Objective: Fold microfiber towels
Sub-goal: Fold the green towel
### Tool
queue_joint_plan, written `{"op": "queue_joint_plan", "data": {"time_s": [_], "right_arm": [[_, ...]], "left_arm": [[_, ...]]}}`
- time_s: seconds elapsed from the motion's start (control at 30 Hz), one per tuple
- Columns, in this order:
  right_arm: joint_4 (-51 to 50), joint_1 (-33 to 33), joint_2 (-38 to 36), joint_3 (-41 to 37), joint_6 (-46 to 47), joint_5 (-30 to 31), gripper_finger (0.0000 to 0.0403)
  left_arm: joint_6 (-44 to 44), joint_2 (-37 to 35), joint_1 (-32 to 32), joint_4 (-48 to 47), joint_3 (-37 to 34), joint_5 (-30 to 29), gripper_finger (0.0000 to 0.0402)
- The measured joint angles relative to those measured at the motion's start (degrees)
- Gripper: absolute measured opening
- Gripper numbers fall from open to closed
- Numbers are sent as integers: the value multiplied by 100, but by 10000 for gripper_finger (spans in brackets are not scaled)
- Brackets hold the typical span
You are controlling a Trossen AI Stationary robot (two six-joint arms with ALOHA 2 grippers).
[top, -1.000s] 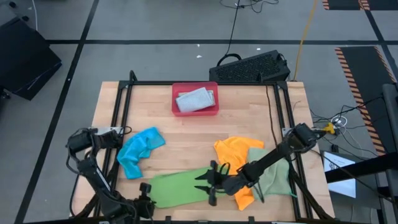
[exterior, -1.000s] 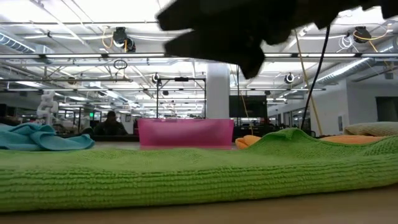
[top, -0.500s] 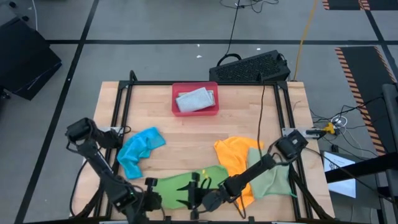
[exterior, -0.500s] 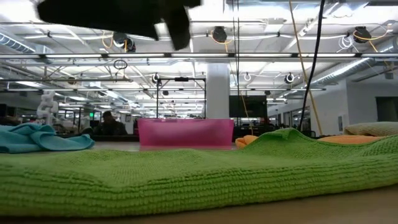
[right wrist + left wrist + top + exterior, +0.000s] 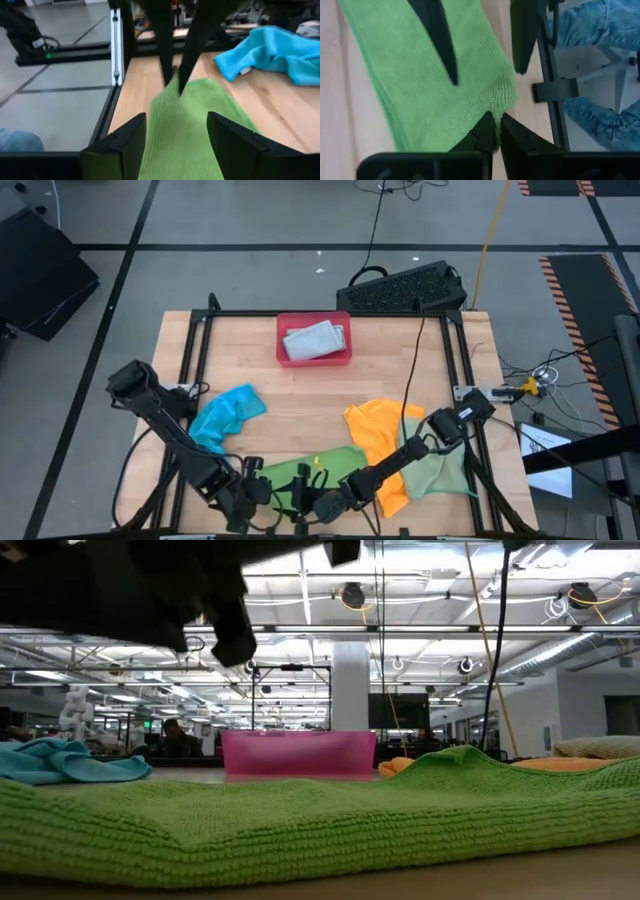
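At table's [image 5: 400, 340] front edge: both grippers now meet over green towel [image 5: 340, 465].
Left gripper [image 5: 497, 131] pinches its corner shut (moved in from front-left); right gripper [image 5: 175, 137] partly open, empty — fold starting.

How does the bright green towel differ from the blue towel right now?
The bright green towel lies spread flat at the table's front edge; the blue towel sits bunched up, farther back left. The left claw is shut on the green towel's edge; nothing touches the blue one. The green one is folded in half; the blue one is not.

**Four cameras, one green towel**

The high view looks straight down on the whole table [image 5: 320, 395]. The low view sits at table height, facing the room, close behind the green towel [image 5: 320, 820]. Both wrist views look closely along that same towel from opposite ends.
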Motion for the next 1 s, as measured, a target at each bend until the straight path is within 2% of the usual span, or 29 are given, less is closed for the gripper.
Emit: {"op": "queue_joint_plan", "data": {"time_s": [0.2,0.37,0.5,0.67,0.77,0.9,1.0], "right_arm": [[231,-71,66,-3,1,-56,199],[240,-126,61,-3,28,-276,199],[236,-154,61,-3,150,-351,188],[102,-217,61,-5,217,-352,128],[91,-222,61,-5,168,-354,78],[73,-219,61,-6,57,-351,16],[40,-204,61,-8,-11,-352,8]], "left_arm": [[500,-10,216,269,0,105,6],[562,-10,316,265,0,196,26],[696,-10,321,266,0,275,24],[817,-10,323,272,0,271,6],[814,-10,325,268,0,184,12],[815,-10,309,273,0,-188,53],[899,-10,158,272,0,-366,101]]}}
